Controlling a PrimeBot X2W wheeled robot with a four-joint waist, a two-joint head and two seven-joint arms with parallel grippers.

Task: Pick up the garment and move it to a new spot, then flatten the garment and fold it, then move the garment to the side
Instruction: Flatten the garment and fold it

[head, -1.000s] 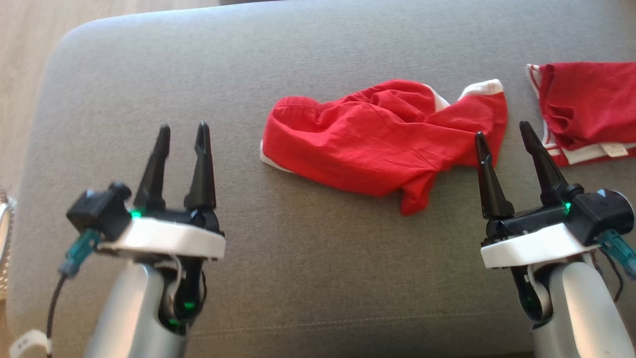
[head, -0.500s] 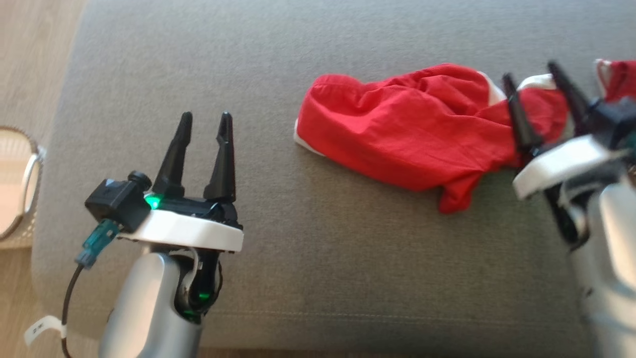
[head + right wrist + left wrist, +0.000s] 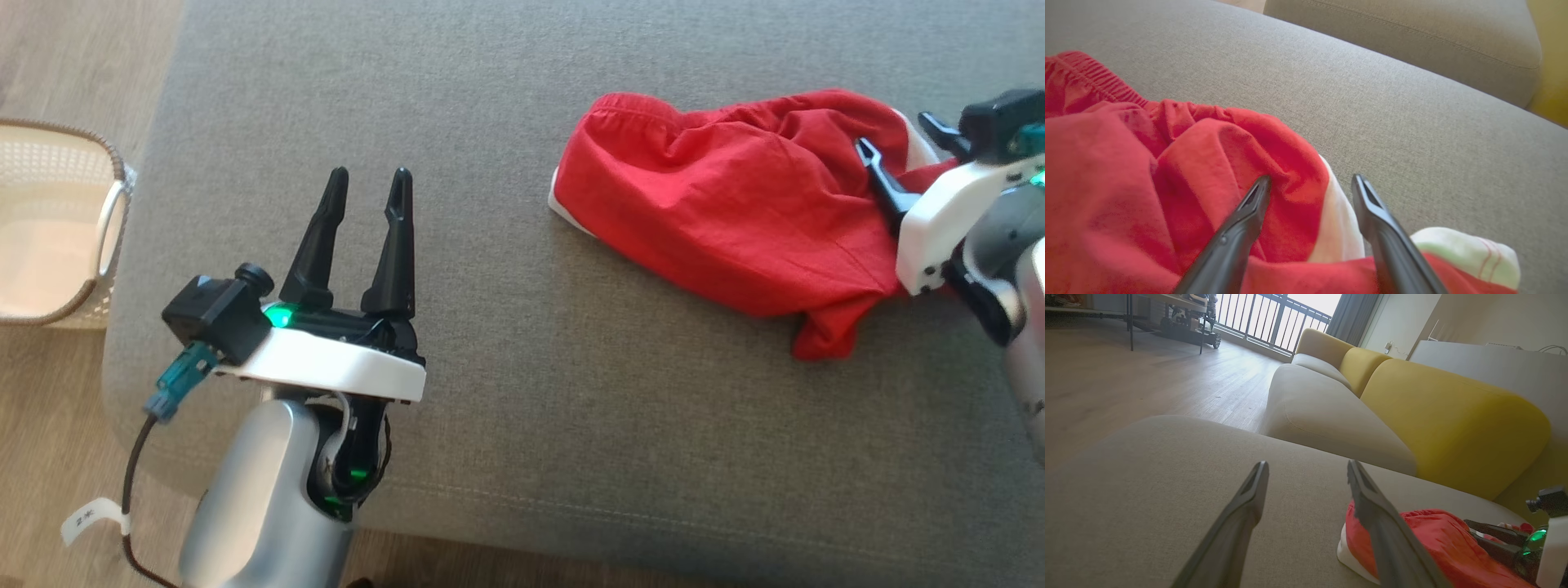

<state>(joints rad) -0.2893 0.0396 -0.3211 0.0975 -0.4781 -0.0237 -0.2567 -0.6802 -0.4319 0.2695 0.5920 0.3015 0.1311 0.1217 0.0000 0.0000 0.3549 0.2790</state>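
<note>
Head view, read from left to right: a pale woven basket (image 3: pixel 49 163) is seen on the wooden floor (image 3: pixel 65 65) at the far left, just beside the grey cushion (image 3: pixel 506 392). The left gripper (image 3: pixel 367 175) is held over the cushion's left part, well apart from the garment. Its jaws are fully parted with nothing between them. This is borne out in the left wrist view, where mostly bare upholstery is seen between them.

Further right, the red garment (image 3: pixel 735 220) is found crumpled in a heap on the cushion's right part. At its right end the right gripper (image 3: pixel 894 133) is set against the cloth. In the right wrist view its jaws are seen parted, with a ridge of red fabric and white trim (image 3: pixel 1337 228) lying between them, not yet pinched.

The task is judged to be at its very start: the garment has not been lifted, and a grasp is only being prepared. Moving to a new spot, flattening, folding and setting aside are all left to be done.
</note>
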